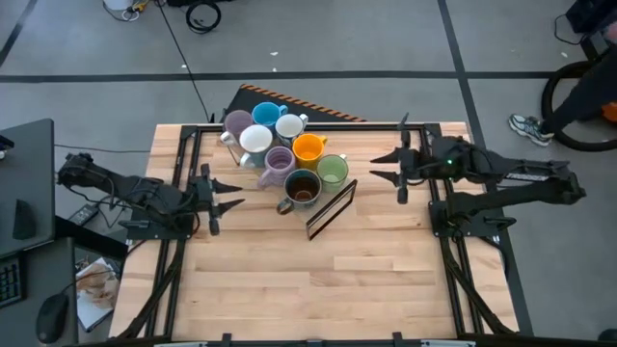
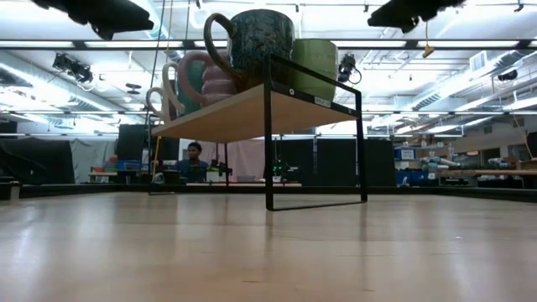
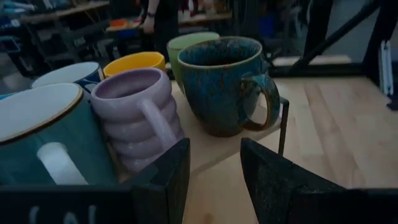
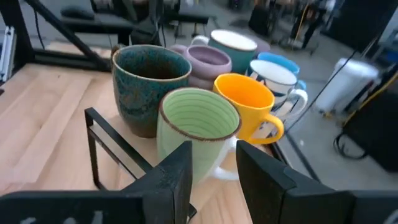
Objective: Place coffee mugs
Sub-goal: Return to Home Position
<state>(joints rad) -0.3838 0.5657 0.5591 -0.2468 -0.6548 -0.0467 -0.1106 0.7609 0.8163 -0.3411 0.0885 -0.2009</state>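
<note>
I am worrying that either arm, swinging home, could clip the green mug (image 4: 199, 121) or the speckled teal mug (image 3: 221, 81) sitting at the shelf (image 2: 243, 117) edge and tip it off. The coffee mugs (image 1: 280, 154) are crowding the shelf at 12 o'clock on the tabletop (image 1: 318, 280); the left jaws are hanging parted and empty at their 8 o'clock, the right jaws likewise at 3 o'clock.
</note>
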